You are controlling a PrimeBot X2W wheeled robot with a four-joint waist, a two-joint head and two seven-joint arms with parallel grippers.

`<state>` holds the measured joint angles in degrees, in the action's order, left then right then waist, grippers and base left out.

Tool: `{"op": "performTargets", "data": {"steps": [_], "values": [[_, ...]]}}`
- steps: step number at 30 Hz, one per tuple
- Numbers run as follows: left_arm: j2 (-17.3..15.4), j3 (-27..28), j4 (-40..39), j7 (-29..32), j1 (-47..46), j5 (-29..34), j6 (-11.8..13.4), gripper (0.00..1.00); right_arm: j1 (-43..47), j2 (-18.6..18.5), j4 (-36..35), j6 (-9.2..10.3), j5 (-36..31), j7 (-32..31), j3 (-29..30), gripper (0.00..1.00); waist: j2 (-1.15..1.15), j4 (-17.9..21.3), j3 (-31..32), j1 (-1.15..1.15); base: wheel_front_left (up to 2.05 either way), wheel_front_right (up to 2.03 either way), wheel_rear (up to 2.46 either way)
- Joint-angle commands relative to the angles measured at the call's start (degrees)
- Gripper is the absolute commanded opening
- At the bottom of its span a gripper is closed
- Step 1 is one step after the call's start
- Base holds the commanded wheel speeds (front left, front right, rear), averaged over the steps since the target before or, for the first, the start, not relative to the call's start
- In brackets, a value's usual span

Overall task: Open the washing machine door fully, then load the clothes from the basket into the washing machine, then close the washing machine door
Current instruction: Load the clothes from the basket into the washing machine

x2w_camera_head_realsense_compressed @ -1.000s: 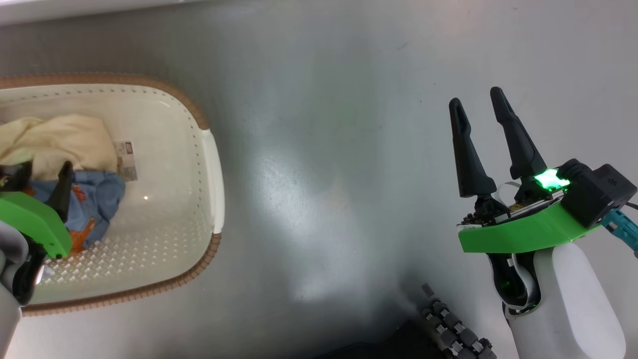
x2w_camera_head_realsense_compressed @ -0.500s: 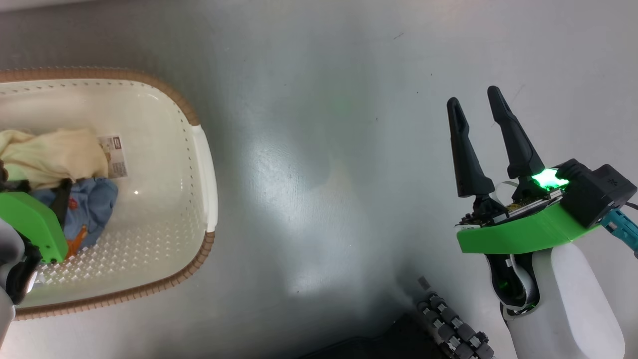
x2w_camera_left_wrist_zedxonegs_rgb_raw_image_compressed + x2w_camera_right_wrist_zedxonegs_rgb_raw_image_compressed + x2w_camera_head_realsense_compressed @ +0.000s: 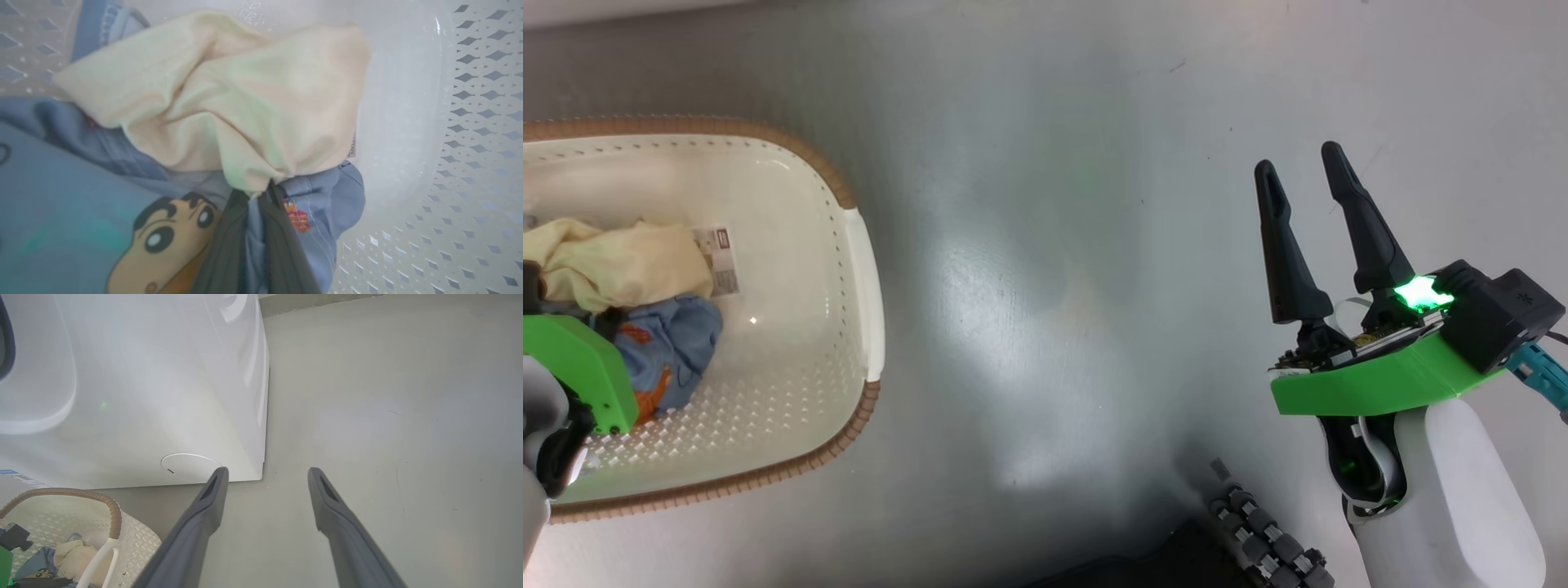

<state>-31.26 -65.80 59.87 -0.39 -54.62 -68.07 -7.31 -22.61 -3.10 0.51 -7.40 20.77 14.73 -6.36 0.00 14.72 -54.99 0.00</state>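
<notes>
Soft, even light. The grey floor [image 3: 1029, 327] carries a broad pale glare patch just beside the basket [image 3: 866, 269] and darkens beyond its far rim. Inside the basket the clothes [image 3: 229, 94] look blurred, perhaps too close to focus; behind the basket the washing machine [image 3: 143, 388] bows with wide-angle distortion

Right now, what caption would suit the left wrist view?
Left gripper shut on the clothes, cream over cartoon-printed blue, inside the perforated basket.
</notes>
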Motion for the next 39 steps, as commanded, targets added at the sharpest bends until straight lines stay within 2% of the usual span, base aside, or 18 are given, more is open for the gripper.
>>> {"op": "performTargets", "data": {"steps": [1, 14, 27, 33, 39], "values": [[-2.6, 0.8, 0.0, -0.6, 0.3, -0.7, -0.2, 0.0, 1.2, 0.2, -0.9, -0.09, -0.2, 0.3, -0.8, 1.0, 0.0, -0.1, 0.3, 0.0, 0.0, 0.0, 0.0], [-2.3, -2.4, -3.2, -7.8, 2.1, -2.9, -0.2, 0.0, 0.9, 0.2, 0.7, -0.09, 0.2, 0.3, -1.0, 1.0, 0.0, -1.1, 6.6, 0.0, 0.0, 0.0, 0.0], [-1.7, -3.5, -6.6, -14.0, 7.1, -5.7, -0.2, 0.0, 1.9, 0.2, 3.4, -0.09, -0.4, 0.3, -0.8, 1.0, 0.0, -2.8, 16.3, 0.0, 0.0, 0.0, 0.0], [-1.9, -1.5, -8.7, -14.6, 9.1, -5.2, -0.2, 0.0, 2.8, 0.2, 4.5, -0.09, -0.7, 0.3, -0.5, 1.0, 0.0, -3.7, 20.0, 0.0, 0.0, 0.0, 0.0], [-2.0, 6.5, -12.5, -14.6, 12.4, -0.2, -0.2, 0.0, 3.8, 0.2, 5.7, -0.09, -1.1, 0.3, -0.4, 1.0, 0.0, -4.6, 24.2, 0.0, 0.0, 0.0, 0.0]]}}
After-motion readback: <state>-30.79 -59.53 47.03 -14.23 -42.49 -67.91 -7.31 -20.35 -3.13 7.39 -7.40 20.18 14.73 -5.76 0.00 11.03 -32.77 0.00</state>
